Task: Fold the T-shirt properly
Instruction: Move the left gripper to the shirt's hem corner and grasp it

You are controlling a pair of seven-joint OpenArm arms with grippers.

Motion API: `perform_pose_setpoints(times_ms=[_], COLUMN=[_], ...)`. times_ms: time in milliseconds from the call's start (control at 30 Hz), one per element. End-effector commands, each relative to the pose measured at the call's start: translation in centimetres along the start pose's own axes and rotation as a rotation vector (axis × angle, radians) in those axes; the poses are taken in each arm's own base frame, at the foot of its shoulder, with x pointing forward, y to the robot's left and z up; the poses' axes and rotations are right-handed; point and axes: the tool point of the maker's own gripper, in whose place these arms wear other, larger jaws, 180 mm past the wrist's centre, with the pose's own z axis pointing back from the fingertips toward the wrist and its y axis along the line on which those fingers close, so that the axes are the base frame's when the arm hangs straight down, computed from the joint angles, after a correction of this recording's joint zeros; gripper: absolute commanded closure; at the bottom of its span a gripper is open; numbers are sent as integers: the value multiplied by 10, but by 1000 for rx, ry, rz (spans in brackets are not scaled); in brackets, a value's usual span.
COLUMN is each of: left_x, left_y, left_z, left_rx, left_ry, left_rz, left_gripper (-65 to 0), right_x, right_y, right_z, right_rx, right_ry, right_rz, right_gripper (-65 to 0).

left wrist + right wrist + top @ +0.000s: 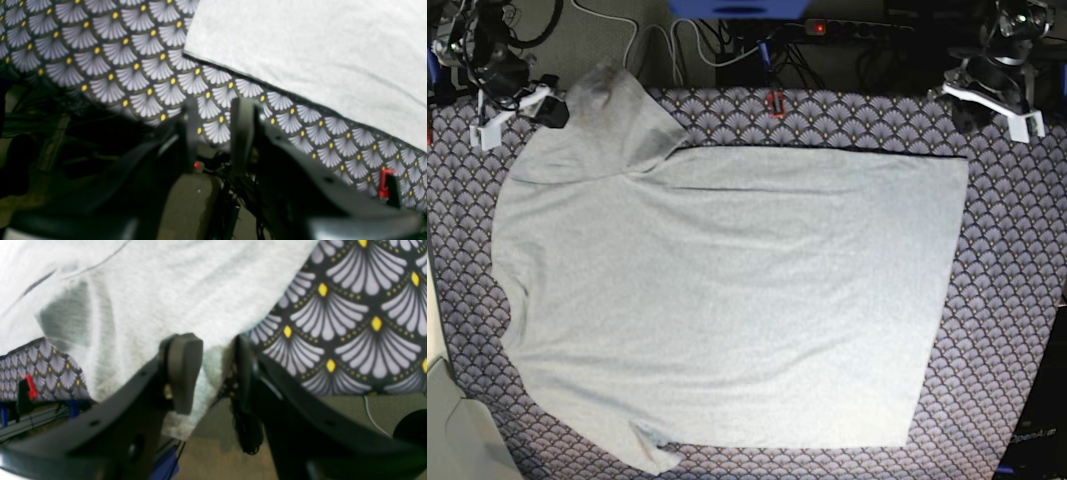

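The light grey T-shirt lies spread flat on the fan-patterned tablecloth, plain side up, with one sleeve reaching over the back edge. My right gripper sits at that sleeve's edge. In the right wrist view its fingers stand apart, and T-shirt cloth hangs in the gap between them. My left gripper hovers beside the hem corner at the back right. The left wrist view shows it open and empty over the tablecloth, a short way from the T-shirt edge.
A red clamp grips the table's back edge in the middle. Behind the table lie cables and a power strip with a red light. Floor shows past the left edge.
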Motion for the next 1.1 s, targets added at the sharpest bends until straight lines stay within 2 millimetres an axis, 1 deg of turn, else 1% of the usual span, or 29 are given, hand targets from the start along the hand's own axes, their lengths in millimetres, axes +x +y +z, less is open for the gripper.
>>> perform_pose_setpoints(times_ms=[0,100,167,200,333,400,467,533,600,800,867,933,1000,1067], left_x=[7,7,8,8,8,8,8,8,8,13,19,27,25,31], left_y=[1,1,1,1,1,2,2,2,2,2,6,6,13,13], left_z=[4,4,4,4,4,4,4,4,4,3,3,0,-2,-5], left_rx=[-1,-1,1,1,1,1,1,1,1,3,13,15,30,30], left_ry=[-27,-27,-28,-28,-28,-28,-28,-28,-28,-40,-58,-79,-75,-90], left_rz=[-13,-14,-14,-14,-14,-16,-16,-16,-16,-16,-13,-11,-3,1], left_gripper=[-166,-166,-166,-166,-166,-166,-166,-166,-166,-166,-166,-167,-167,-167], right_x=[-1,-4,-5,-6,-6,-2,0,-1,4,9,14,14,16,18], right_y=[0,3,4,5,6,8,8,8,11,15,15,15,13,12], right_z=[2,1,0,0,-1,-2,-3,-3,-5,-5,-4,-3,-2,-1], right_rx=[-2,5,7,10,13,17,19,19,26,45,57,59,54,52], right_ry=[15,15,15,15,13,4,10,23,18,22,18,23,23,19], right_rz=[24,11,7,5,0,3,8,11,17,57,98,107,113,118], right_gripper=[-222,-220,-203,-183,-64,-30,-12,-9,-6,0,0,0,0,0])
